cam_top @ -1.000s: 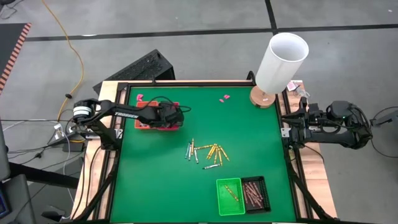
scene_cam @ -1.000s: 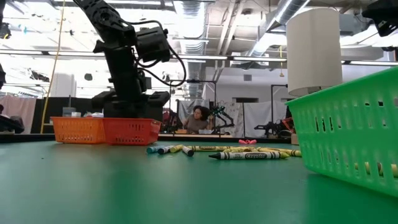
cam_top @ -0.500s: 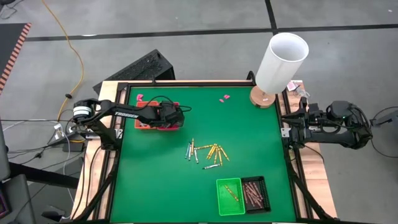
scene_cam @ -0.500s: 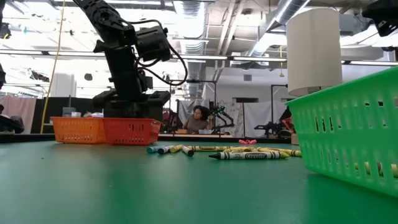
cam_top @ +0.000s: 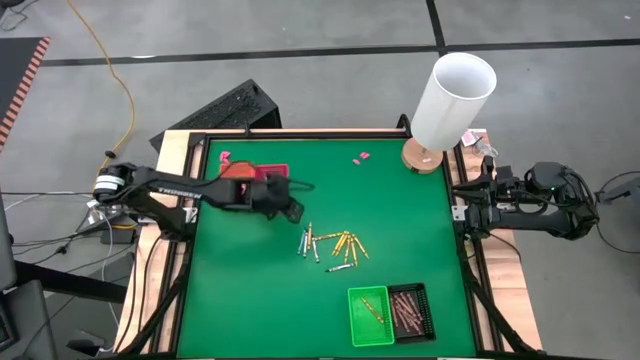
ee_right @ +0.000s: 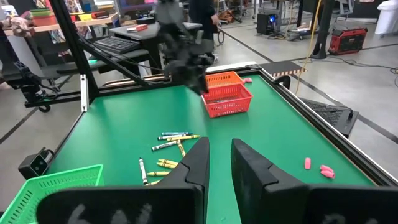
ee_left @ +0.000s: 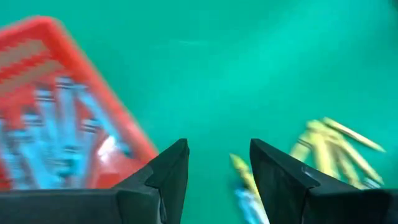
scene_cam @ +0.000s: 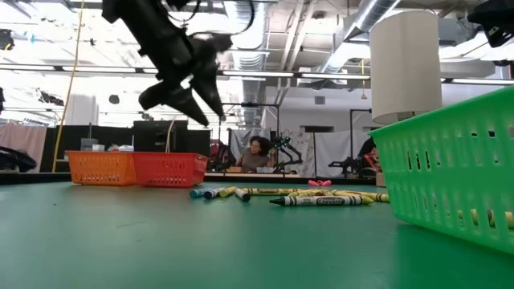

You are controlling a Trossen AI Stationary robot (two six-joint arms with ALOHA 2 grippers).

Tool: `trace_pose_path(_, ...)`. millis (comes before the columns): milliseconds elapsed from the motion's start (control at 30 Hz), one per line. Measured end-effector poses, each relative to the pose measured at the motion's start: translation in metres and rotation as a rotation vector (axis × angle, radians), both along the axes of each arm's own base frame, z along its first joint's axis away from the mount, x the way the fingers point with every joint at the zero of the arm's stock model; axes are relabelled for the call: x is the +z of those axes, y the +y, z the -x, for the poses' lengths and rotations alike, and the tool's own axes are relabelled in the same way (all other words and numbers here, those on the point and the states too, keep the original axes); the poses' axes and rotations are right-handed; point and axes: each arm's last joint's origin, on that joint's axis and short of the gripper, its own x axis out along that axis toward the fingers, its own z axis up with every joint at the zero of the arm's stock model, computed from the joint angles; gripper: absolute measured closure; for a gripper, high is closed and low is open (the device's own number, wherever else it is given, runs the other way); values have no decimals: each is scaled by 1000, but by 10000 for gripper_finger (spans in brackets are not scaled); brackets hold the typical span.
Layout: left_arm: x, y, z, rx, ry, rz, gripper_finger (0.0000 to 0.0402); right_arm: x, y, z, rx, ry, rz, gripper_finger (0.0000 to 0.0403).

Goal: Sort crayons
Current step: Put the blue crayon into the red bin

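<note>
Having swung away from the red basket (cam_top: 262, 174) where it hovered a second ago, the left gripper (cam_top: 293, 211) is now travelling empty, jaws parted, toward the loose crayons (cam_top: 333, 245) mid-table, likely for another pick, while the right gripper (ee_right: 217, 163) is waiting narrowly parted at the table's edge.

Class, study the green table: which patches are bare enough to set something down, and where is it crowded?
Bare: the near-left mat below the red basket, and the stretch between the loose crayons and the lamp base. Crowded: the crayon pile at centre, the green tray and black tray near-right.
</note>
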Motion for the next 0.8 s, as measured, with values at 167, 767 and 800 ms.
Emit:
trace_pose_path(167,-1,-41,-4,-47,-49,1,242,0,0,0,-1,0,1,335)
trace_pose_path(767,-64,-122,-14,51,-29,-82,242,0,-1,0,-18,1,-1,335)
trace_pose_path(800,-66,-124,-17,48,-25,-86,242,0,-1,0,-18,1,-1,335)
